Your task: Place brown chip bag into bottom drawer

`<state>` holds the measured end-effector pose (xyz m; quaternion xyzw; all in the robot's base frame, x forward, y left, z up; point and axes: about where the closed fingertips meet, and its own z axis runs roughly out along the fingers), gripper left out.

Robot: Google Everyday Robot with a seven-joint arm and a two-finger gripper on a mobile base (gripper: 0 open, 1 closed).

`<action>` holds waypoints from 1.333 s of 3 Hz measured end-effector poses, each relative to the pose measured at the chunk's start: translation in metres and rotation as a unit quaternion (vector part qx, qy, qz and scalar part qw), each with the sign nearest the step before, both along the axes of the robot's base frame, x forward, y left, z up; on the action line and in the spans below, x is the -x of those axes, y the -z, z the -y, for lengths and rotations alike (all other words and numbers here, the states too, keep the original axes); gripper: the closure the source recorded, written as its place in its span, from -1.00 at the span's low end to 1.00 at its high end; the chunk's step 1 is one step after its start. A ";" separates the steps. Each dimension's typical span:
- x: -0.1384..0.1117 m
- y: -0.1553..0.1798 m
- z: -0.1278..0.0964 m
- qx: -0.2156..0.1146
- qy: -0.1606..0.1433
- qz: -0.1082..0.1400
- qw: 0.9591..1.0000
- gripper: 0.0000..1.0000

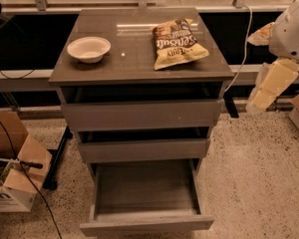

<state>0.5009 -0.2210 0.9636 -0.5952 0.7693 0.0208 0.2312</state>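
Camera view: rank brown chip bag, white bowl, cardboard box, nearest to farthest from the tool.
Tool hangs at the right edge, beside the cabinet.
1. Brown chip bag, right side of the top.
2. White bowl, left side of the top.
3. Cardboard box, floor, far left.

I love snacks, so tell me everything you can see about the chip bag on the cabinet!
The brown chip bag is crinkly, dark brown at the far end with white letters, yellow at the near end. It lies flat on the cabinet top, right of the middle, apart from the white bowl. Nothing holds it; the gripper hangs beside the cabinet, off to the right.
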 end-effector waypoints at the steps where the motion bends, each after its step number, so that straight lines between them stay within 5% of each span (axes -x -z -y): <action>1: -0.001 0.010 -0.001 -0.003 0.023 -0.010 1.000 -1.00; 2: -0.024 0.031 -0.020 -0.041 0.061 -0.006 0.997 -1.00; 4: -0.136 0.036 -0.046 -0.139 0.106 0.075 0.982 -1.00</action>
